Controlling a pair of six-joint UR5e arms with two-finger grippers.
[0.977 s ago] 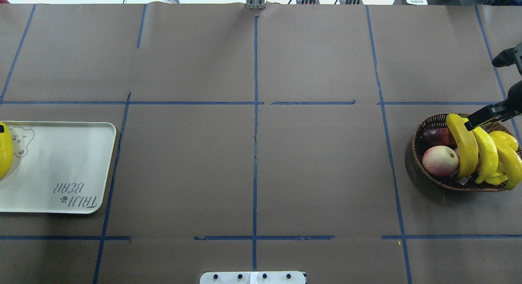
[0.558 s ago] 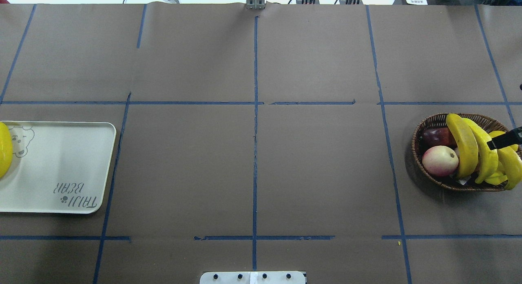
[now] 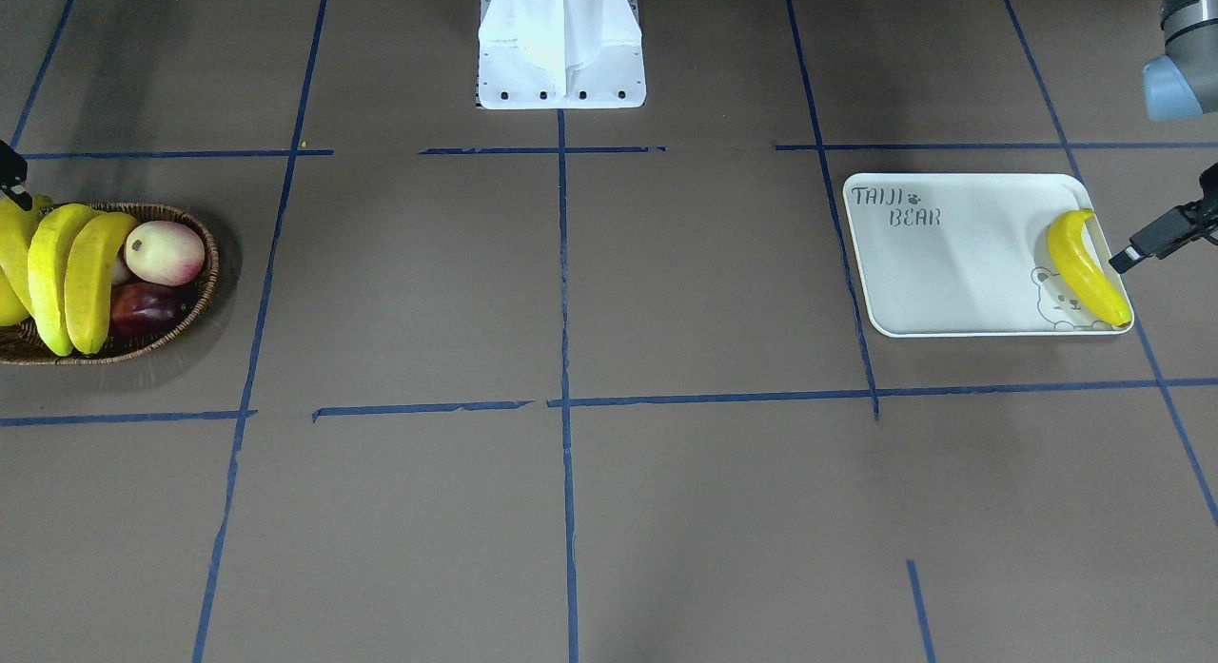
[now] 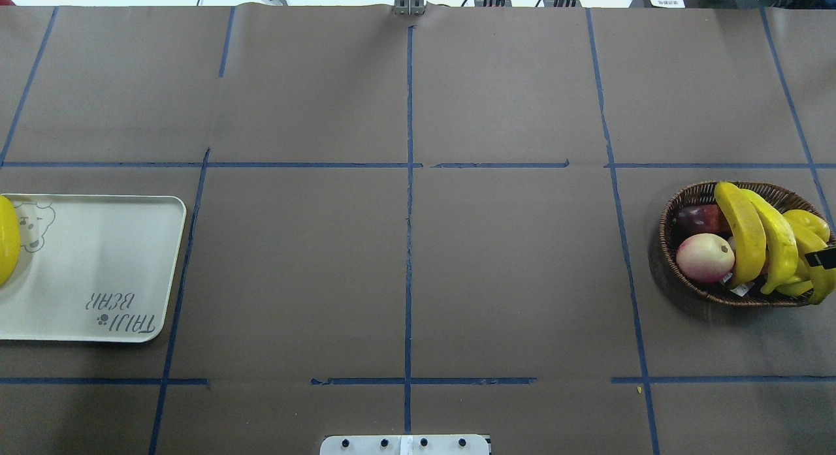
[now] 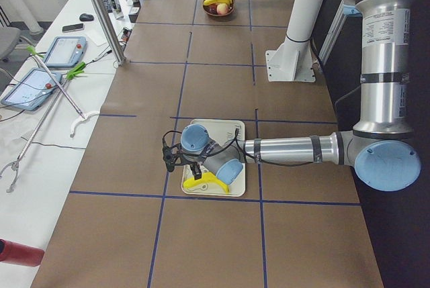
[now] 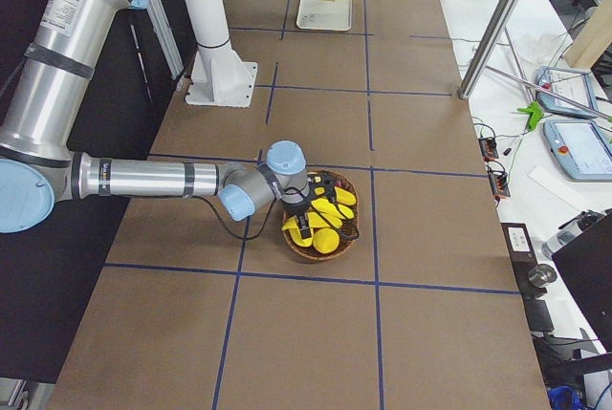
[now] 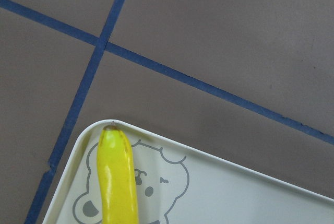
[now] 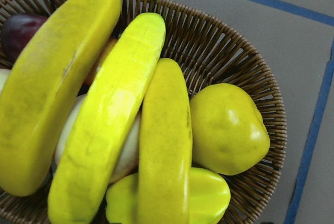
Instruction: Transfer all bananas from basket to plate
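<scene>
Right gripper [image 4: 824, 259] hovers over the basket [image 4: 665, 238], left gripper [image 3: 1129, 256] by the plate [image 3: 952, 263]; both jaws are open.

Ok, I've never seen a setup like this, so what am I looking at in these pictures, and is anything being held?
A robot with two arms works at a paper-covered table. One camera looks down from behind it, one faces it, two watch from the table's ends, and one sits on each wrist. The left hand hovers by a plate holding one banana. The right hand hovers over a basket with three bananas, an apple, a pear and more. I see nothing held.
</scene>
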